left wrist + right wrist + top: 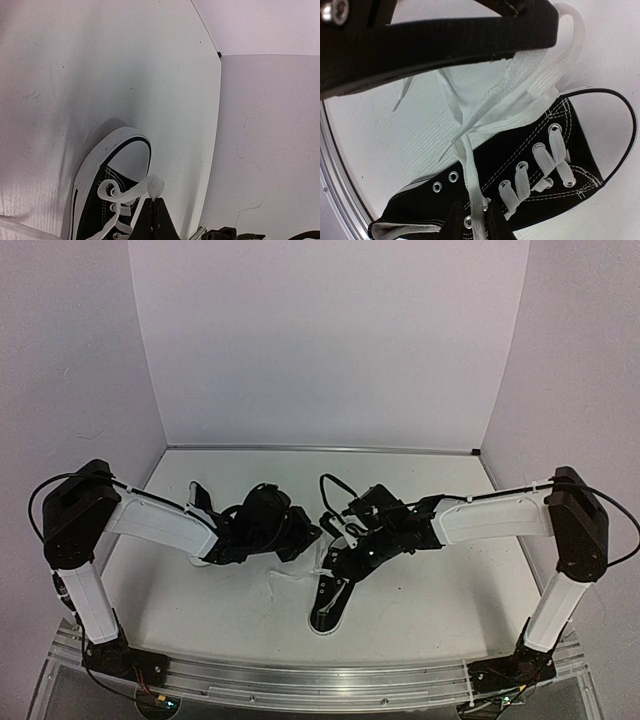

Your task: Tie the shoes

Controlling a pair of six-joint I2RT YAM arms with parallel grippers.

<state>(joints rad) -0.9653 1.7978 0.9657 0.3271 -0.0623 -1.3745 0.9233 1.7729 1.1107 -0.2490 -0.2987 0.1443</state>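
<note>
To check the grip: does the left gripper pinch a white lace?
Yes, the left gripper's closed tips clamp the lace loop above the shoe.

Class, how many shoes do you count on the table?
2: one shoe in the middle; probably a second shoe, mostly hidden behind the left arm.

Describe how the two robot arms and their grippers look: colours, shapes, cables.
The left arm and the right arm are alike: white box-shaped links joined by bulky black joint housings, on black bases. A thin black cable loops by each shoulder. The left gripper and the right gripper are black, with slim tapered fingers.
</note>
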